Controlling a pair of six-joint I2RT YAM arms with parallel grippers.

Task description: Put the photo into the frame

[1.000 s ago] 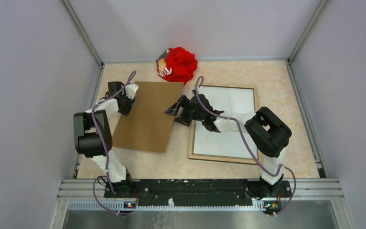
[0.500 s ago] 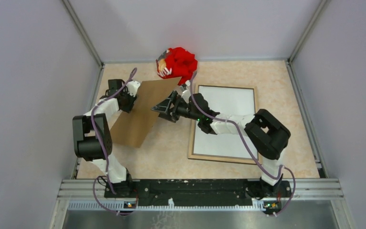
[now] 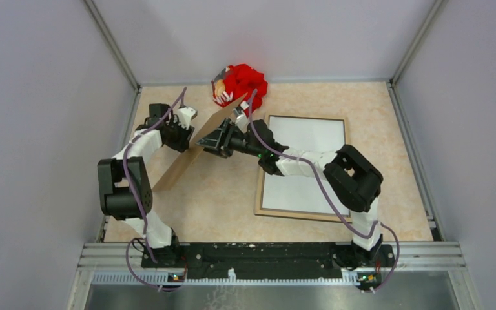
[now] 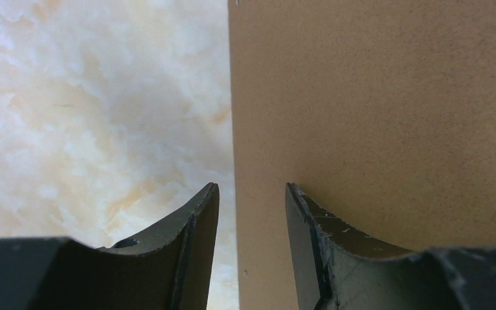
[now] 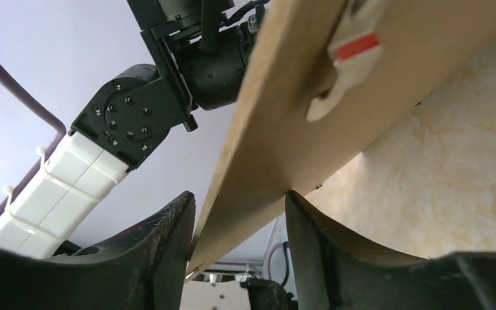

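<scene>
The photo [image 3: 179, 170] stands steeply tilted on its left long edge, brown board back facing up and left; its printed side is hidden. My left gripper [image 3: 182, 132] is open, fingertips just short of the board back [image 4: 374, 97] near its edge, holding nothing [image 4: 252, 188]. My right gripper [image 3: 208, 141] is open, and the photo's raised edge [image 5: 297, 116] passes slantwise between its fingers [image 5: 239, 197], touching both. The frame [image 3: 297, 215] lies flat on the right, wood-coloured rim up, white inside.
A red cloth bundle [image 3: 242, 87] lies at the back by the photo's far corner. Marbled table top [image 3: 226, 194] lies between photo and frame. The grey walls stand close to the left arm [image 5: 135, 110]. A white and red piece [image 5: 349, 51] shows against the board.
The photo has swung up from lying flat to nearly on edge. My right gripper moved left and back with its raised edge. My left gripper shifted slightly right and back.
</scene>
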